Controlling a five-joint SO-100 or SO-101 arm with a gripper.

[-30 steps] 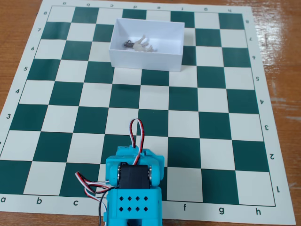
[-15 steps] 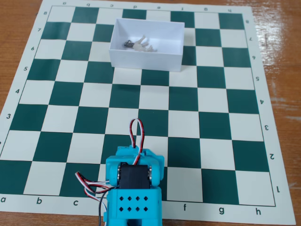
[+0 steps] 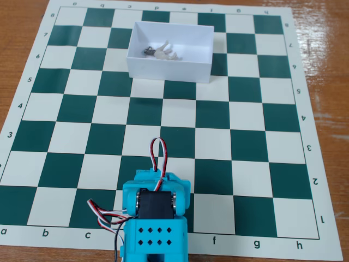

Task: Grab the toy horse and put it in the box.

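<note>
The toy horse [image 3: 164, 53] is a tiny pale figurine with a dark grey end. It lies on its side inside the white open-top box [image 3: 169, 70], left of the box's middle. The box stands on the far part of the chessboard, around rows 6 and 7. The cyan arm [image 3: 156, 217] is folded back at the near edge of the board, far from the box. Only its body, a black servo and wires show. The gripper's fingers are not visible in the fixed view.
The green and white chessboard mat [image 3: 65, 136] covers most of a wooden table [image 3: 327, 65]. Red, white and black wires [image 3: 158, 155] loop up from the arm. Nothing else stands on the board between the arm and the box.
</note>
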